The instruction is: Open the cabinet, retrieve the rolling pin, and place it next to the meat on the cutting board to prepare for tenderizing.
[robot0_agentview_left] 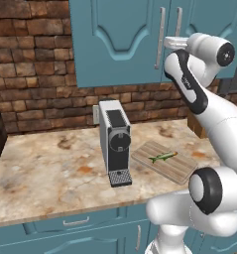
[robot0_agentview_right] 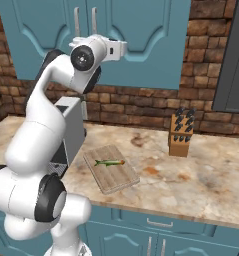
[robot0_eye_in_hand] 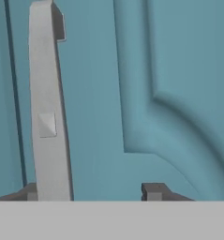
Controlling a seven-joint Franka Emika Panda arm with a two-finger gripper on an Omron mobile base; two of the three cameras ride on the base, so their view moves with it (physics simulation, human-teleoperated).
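The teal cabinet hangs above the counter with both doors shut. In the hand view its silver bar handle stands upright just inside my left fingertip. My gripper is open, and the handle sits at the left of the gap, well clear of the right fingertip. From the base views the hand is raised against the doors by the two handles. The greenish meat lies on the wooden cutting board on the counter below. The rolling pin is hidden.
A coffee machine stands left of the board. A knife block stands at the back right by the brick wall. Low teal drawers run under the counter's front edge. A dark tall unit flanks the cabinet on the right.
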